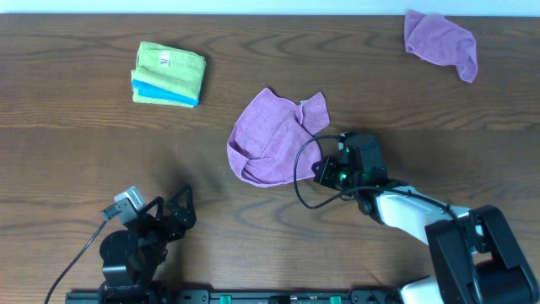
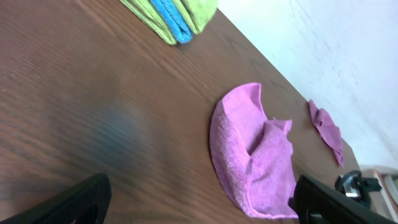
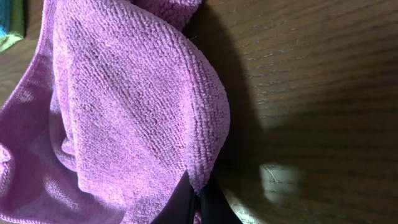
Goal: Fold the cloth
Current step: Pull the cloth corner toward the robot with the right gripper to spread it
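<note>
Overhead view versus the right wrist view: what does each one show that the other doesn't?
Only overhead: the left gripper, open, and a second purple cloth near the far edge. Only right wrist: the weave of the crumpled cloth close up, with the right gripper closed on its edge. Both: that crumpled cloth on the wooden table.

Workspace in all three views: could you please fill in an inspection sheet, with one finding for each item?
Surface: brown wooden table, no spills seen.
Job's things: purple cloth at the centre, crumpled and partly doubled over, not yet folded flat.
Clutter: second purple cloth at the far right; folded green and blue stack at the far left.
End effectors: left end effector open, holding nothing, apart from the cloth; right end effector shut on the purple cloth's edge.
Cables: black cable loops beside the right wrist; grey cable at the left arm.
Surroundings: white strip beyond the table's far edge.
</note>
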You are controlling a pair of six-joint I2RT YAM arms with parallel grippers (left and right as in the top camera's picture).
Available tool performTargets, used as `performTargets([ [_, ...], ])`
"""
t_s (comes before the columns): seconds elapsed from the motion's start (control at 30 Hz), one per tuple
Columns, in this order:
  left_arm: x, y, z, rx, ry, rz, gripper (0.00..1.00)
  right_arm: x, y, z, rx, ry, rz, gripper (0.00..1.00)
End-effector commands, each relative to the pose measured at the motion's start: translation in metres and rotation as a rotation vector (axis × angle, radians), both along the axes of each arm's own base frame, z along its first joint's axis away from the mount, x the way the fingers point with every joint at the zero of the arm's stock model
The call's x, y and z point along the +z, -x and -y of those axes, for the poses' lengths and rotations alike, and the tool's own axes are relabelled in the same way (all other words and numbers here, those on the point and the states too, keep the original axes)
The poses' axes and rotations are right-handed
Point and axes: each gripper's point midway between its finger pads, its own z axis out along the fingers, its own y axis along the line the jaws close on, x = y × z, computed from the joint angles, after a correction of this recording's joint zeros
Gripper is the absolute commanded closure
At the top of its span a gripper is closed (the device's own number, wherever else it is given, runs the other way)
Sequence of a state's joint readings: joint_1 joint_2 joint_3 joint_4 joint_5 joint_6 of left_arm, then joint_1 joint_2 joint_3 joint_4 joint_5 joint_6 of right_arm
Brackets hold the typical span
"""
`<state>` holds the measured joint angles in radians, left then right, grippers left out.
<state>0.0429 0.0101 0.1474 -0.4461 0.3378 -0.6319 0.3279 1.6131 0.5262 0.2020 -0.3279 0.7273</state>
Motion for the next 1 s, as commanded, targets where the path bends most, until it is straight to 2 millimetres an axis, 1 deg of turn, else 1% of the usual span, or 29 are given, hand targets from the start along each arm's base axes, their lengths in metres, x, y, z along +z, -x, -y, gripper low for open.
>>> performTargets([
  [0.0, -0.008, 0.004, 0.011, -0.059, 0.029, -0.022, 0.05, -0.002, 0.002, 0.006, -0.008, 0.001, -0.014, 0.99],
  [0.07, -0.007, 0.004, 0.013, -0.071, 0.034, -0.022, 0.05, 0.002, 0.007, 0.003, 0.011, -0.022, -0.023, 0.99],
  [0.17, -0.007, 0.006, 0.017, -0.091, 0.042, -0.024, 0.05, 0.01, 0.016, 0.006, 0.011, -0.015, -0.049, 0.99],
  [0.27, -0.008, 0.007, 0.021, -0.113, 0.053, -0.029, 0.05, 0.02, 0.029, 0.015, -0.006, 0.017, -0.071, 0.99],
  [0.33, -0.01, 0.01, 0.027, -0.151, 0.072, -0.048, 0.05, 0.028, 0.038, 0.022, -0.01, 0.049, -0.074, 0.99],
  [0.4, -0.015, 0.014, 0.034, -0.185, 0.093, -0.086, 0.05, 0.035, 0.05, 0.03, -0.014, 0.078, -0.087, 0.99],
  [0.47, -0.021, 0.016, 0.037, -0.204, 0.111, -0.127, 0.05, 0.038, 0.062, 0.037, -0.026, 0.107, -0.114, 0.99],
  [0.57, -0.036, 0.019, 0.04, -0.205, 0.153, -0.227, 0.05, 0.039, 0.083, 0.047, -0.031, 0.145, -0.167, 0.99],
  [0.6, -0.039, 0.021, 0.043, -0.217, 0.163, -0.245, 0.05, 0.039, 0.087, 0.049, -0.034, 0.157, -0.176, 0.99],
  [0.67, -0.041, 0.024, 0.048, -0.246, 0.185, -0.272, 0.05, 0.041, 0.09, 0.05, -0.034, 0.165, -0.177, 0.99],
  [0.73, -0.043, 0.025, 0.049, -0.243, 0.203, -0.29, 0.05, 0.041, 0.091, 0.05, -0.032, 0.163, -0.18, 0.99],
  [0.87, -0.04, 0.028, 0.056, -0.254, 0.286, -0.321, 0.05, 0.038, 0.097, 0.053, -0.033, 0.176, -0.207, 0.99],
  [0.97, -0.036, 0.036, 0.069, -0.338, 0.334, -0.333, 0.05, 0.037, 0.096, 0.055, -0.041, 0.188, -0.204, 0.99],
])
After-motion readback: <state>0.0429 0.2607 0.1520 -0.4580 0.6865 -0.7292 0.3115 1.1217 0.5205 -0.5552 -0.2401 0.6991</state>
